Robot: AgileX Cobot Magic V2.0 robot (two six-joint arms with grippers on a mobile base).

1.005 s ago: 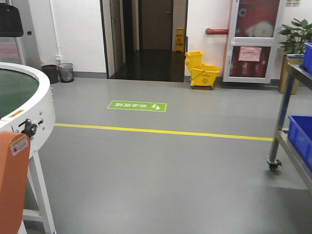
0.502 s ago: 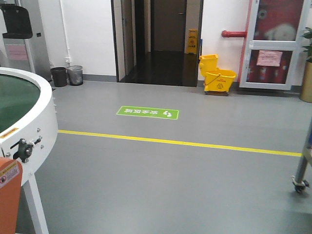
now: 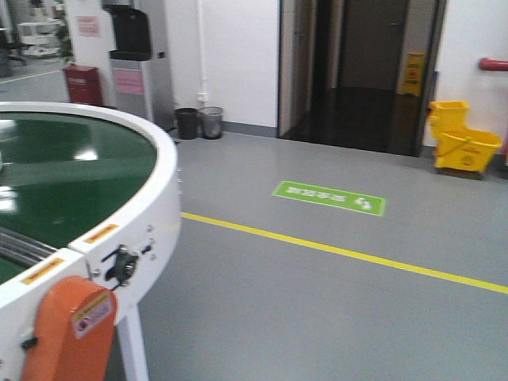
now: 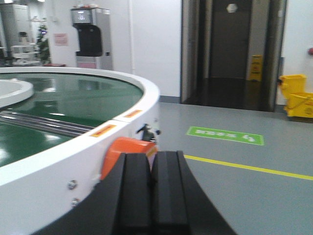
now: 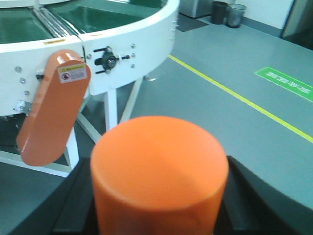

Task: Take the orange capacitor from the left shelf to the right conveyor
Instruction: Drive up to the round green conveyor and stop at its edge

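The front view is swinging leftward (the base appears to be turning). The right conveyor point(image 3: 163, 208) is now filling the whole left side where a second ago only a smaller part of it was showing, and the wheeled rack with blue bins is no longer showing at the right edge. I judge that the carry is nearing its end and the drop-off is coming within reach. The conveyor's orange guard cover point(image 3: 70, 337) is sitting low at the near left, and the glossy green belt is not showing the part on it yet. Further right, two small waste bins point(image 3: 187, 123) are standing against the wall, their contents hidden. The green floor sign point(image 3: 329, 198) is lying beyond the yellow line. The yellow mop bucket point(image 3: 466, 148) is sitting at the far right, its inside hidden too. The left gripper point(image 4: 151, 196) is travelling with its fingers pressed together and nothing between them, beside the conveyor rim. The right gripper point(image 5: 161, 215) is clamping the orange capacitor point(image 5: 159, 166) upright between its dark fingers, off the belt and over the floor near the conveyor's legs.
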